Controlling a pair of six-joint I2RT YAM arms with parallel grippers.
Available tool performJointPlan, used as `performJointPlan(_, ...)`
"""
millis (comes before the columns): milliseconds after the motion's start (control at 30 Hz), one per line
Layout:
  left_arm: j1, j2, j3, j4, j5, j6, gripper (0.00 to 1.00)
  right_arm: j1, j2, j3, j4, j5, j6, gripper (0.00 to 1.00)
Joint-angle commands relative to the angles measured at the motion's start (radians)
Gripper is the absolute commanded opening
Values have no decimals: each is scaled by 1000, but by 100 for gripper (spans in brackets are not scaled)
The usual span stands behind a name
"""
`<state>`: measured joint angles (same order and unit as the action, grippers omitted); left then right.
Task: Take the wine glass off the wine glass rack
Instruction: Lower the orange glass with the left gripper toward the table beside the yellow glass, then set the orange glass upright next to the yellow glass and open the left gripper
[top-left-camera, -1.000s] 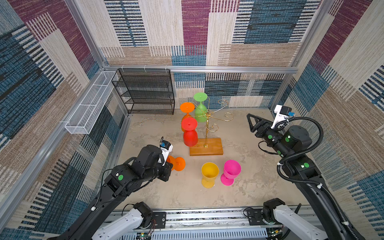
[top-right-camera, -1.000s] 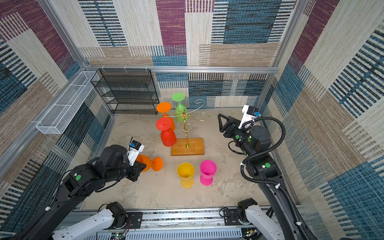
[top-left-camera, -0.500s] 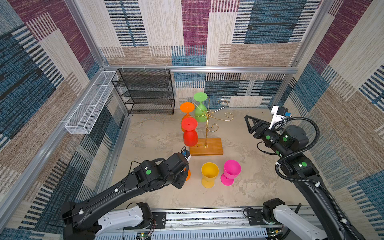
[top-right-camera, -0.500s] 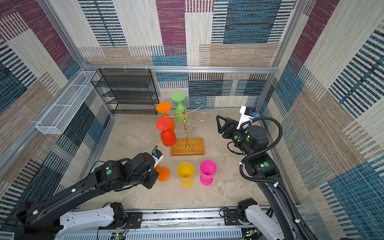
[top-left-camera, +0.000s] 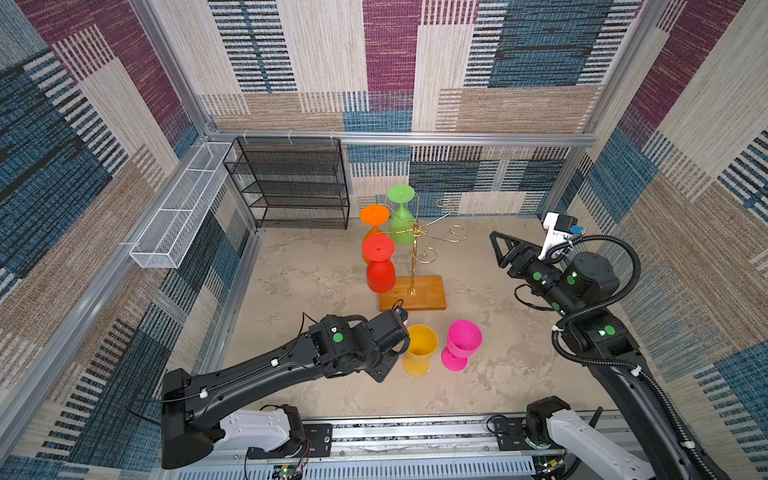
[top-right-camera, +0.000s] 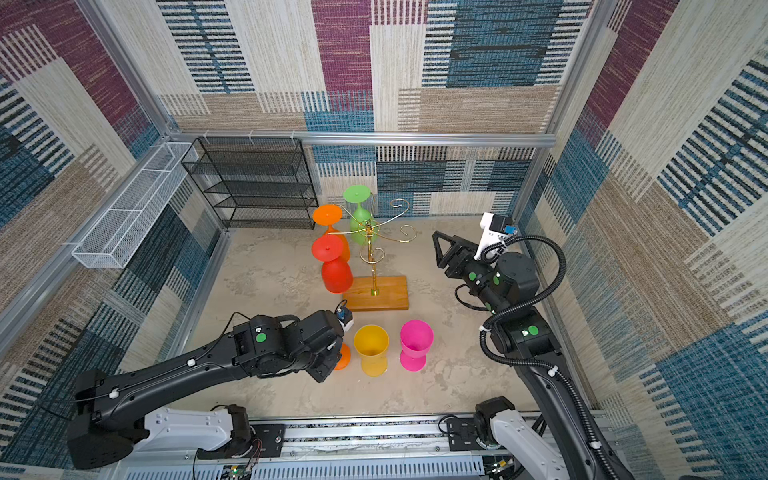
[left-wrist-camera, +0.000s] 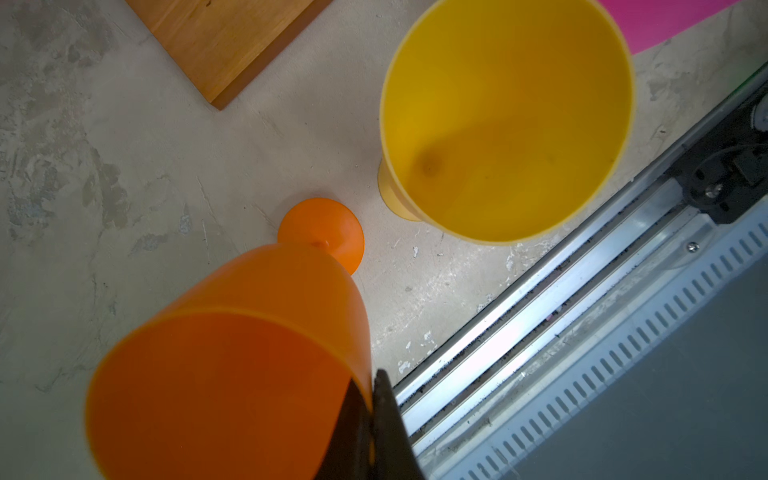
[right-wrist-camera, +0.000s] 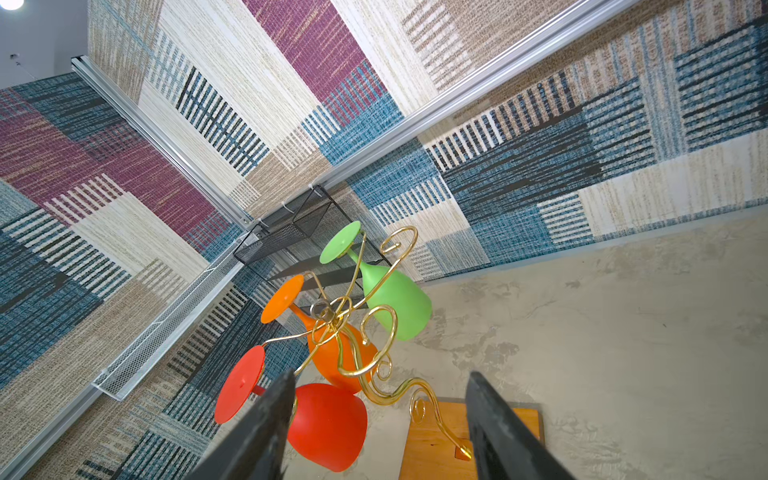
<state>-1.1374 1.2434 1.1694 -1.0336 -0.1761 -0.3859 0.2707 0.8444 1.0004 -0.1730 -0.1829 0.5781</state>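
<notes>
Wine glass (left-wrist-camera: 249, 332) is roughly upright, foot down, rim up.

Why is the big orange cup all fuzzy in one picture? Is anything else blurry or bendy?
Left wrist view: the orange glass sits right by the lens, so it is soft; the floor behind is sharper. Right wrist view: the right pincer is blurred up close, the wine glass rack crisp. Both top views: the wall posts splay outward, a wide-lens look.
</notes>
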Motion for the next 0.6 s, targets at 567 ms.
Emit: performJointPlan(567,-5,122,71,-53,37,58,1,1,-13,-19,18,-12,-12,67)
